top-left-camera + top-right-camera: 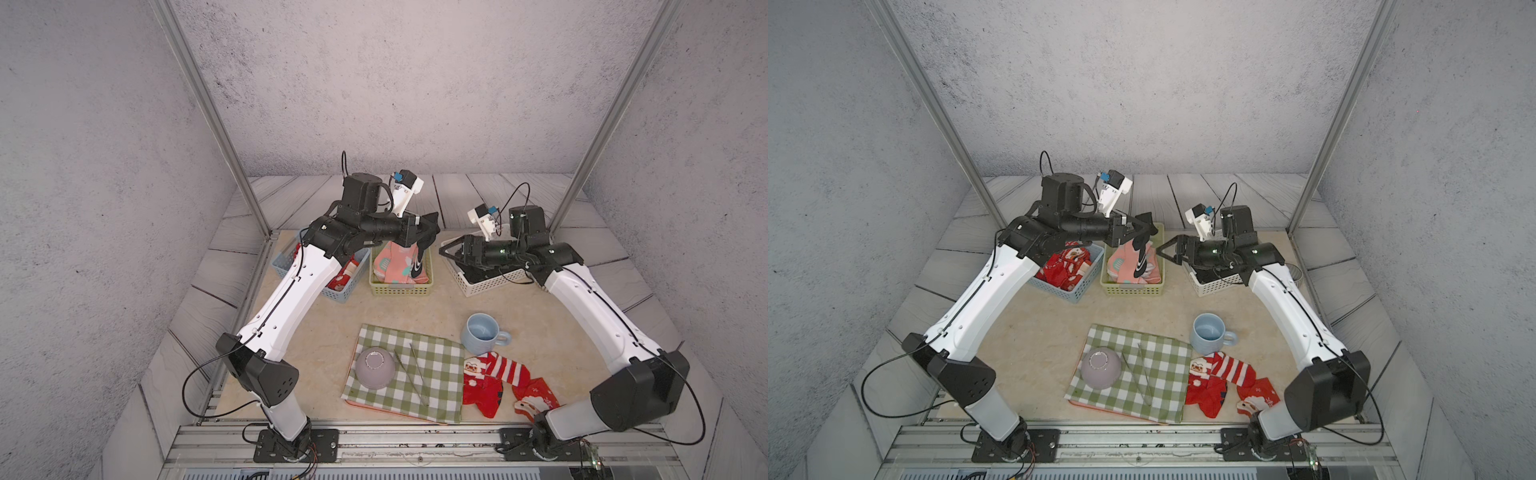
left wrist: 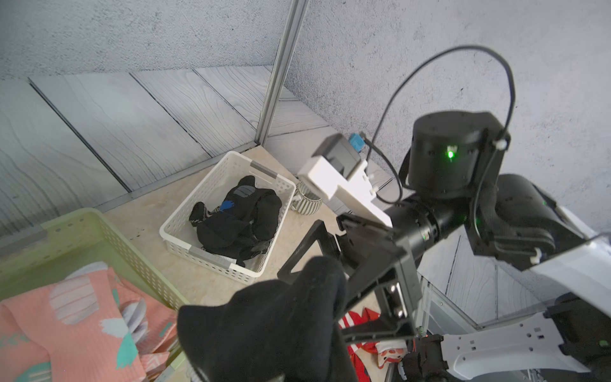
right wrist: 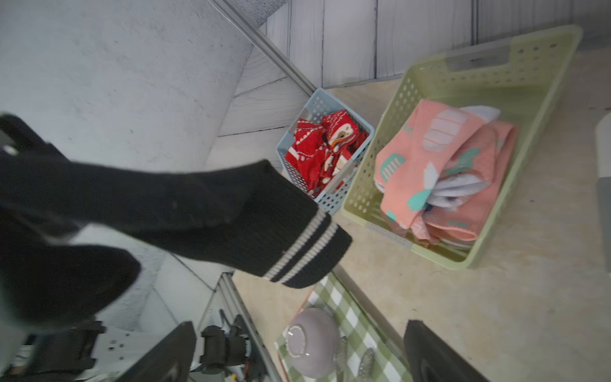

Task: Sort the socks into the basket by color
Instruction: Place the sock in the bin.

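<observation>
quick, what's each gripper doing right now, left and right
Left gripper: closed, holding the black sock.
Right gripper: open, fingers holding nothing.

grey textured walls (image 1: 395, 83), beige tabletop (image 1: 415, 307)

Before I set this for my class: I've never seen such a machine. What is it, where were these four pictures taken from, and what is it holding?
These are two white-and-black robot arms at a table, each ending in a two-fingered gripper. Two pictures look down from above; two come from wrist cameras. The left gripper is shut on a black sock with white cuff stripes, hanging near the green plastic basket of pink socks. The right gripper is open, near the white basket of black socks. A blue basket holds red socks. In front lie more red Christmas socks, a pale blue mug and a green-and-white checked cloth.
</observation>
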Robot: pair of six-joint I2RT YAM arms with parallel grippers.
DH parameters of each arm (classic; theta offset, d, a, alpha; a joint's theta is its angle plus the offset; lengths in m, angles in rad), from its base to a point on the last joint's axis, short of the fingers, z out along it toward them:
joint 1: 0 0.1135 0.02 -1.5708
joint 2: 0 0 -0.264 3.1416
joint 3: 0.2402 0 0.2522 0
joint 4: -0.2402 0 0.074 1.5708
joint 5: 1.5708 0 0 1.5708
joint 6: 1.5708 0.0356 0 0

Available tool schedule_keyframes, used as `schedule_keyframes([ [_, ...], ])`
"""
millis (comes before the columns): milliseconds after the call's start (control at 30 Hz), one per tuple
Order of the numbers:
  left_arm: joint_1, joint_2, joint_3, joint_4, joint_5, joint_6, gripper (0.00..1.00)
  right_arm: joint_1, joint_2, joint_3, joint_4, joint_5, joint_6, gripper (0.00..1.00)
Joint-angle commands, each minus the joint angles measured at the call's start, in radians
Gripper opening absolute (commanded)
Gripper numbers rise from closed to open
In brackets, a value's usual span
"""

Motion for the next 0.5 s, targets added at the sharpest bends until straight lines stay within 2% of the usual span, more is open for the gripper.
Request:
schedule_keyframes([
  [0,0.004,0.024,0.033,0.032,0.03,-0.072,0.0,0.055,-0.083,-0.097,0.053,0.229,-0.22,0.99],
  [133,-0.001,0.018,0.023,0.058,0.048,-0.106,0.0,0.095,-0.13,-0.16,0.19,0.287,-0.265,0.99],
  [300,-0.016,0.014,0.019,0.069,0.061,-0.128,0.0,0.162,-0.106,-0.095,0.203,0.338,-0.31,0.99],
  [467,-0.034,-0.002,-0.01,0.093,0.071,-0.15,0.0,0.191,-0.113,-0.095,0.301,0.41,-0.294,1.0],
])
